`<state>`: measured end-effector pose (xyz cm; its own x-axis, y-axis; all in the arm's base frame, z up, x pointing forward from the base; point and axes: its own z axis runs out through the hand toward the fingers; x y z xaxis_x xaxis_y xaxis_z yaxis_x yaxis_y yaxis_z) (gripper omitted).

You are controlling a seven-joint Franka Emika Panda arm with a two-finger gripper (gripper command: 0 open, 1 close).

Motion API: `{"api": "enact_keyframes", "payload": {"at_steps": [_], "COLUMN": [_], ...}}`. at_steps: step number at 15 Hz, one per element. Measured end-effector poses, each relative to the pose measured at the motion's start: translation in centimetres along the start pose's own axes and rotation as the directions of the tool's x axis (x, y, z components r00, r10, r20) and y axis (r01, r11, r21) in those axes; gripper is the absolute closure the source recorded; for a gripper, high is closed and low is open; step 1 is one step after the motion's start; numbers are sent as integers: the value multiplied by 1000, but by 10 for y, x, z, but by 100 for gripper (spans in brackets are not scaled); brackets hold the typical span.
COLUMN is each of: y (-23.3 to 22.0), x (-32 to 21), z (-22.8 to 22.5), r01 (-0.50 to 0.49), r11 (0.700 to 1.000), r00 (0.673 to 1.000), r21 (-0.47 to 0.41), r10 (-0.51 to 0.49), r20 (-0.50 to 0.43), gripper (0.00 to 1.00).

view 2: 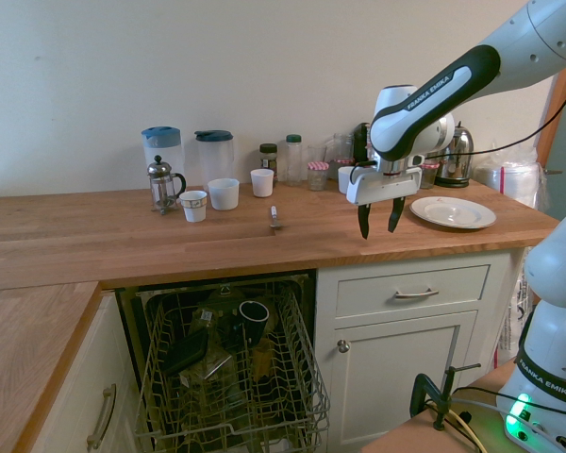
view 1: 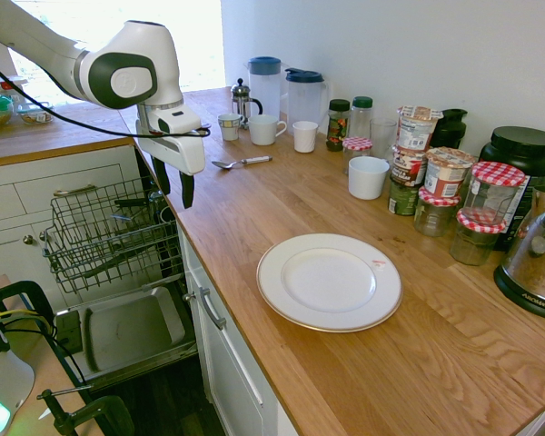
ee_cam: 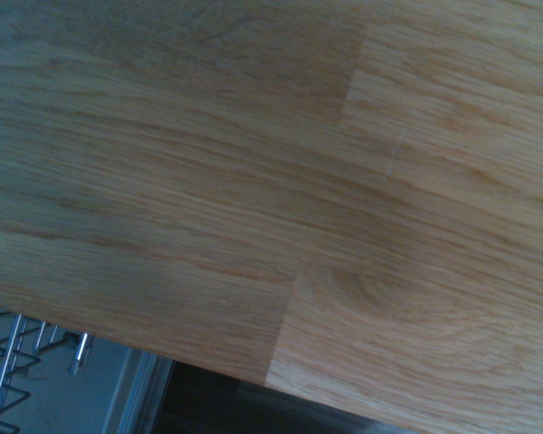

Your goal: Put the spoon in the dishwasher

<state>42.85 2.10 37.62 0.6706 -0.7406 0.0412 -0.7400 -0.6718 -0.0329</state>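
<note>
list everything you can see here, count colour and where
spoon: 1, silver, on the worktop near the mugs
dishwasher: 1, open, dark wire rack pulled out, below the worktop
plate: 1, white, on the worktop
jugs: 2, clear with blue lids, by the wall
french press: 1, glass and metal, beside the jugs
mugs and cups: 4, white, on the worktop
jars and pots: many, several with red check lids, by the wall
kettle: 1, steel, far end
tool: 1, dark fingers, open, empty, pointing down above the worktop edge
</note>
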Motion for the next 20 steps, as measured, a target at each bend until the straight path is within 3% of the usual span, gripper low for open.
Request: {"api": "enact_keyframes", "payload": {"at_steps": [3,6,11,15,20], "y": [-4,-42,-155,-232,-291], "x": [2,10,27,46,73], "z": [-4,-31,-53,-32,-11], "r01": [-23,-141,-380,-442,-487], "r11": [1000,987,915,886,867], "r00": [1000,989,924,893,870], "r21": [12,74,138,140,107], "r10": [23,143,383,449,492], "r20": [-7,-26,7,-21,-30], "gripper": [0,0,0,0,0]}}
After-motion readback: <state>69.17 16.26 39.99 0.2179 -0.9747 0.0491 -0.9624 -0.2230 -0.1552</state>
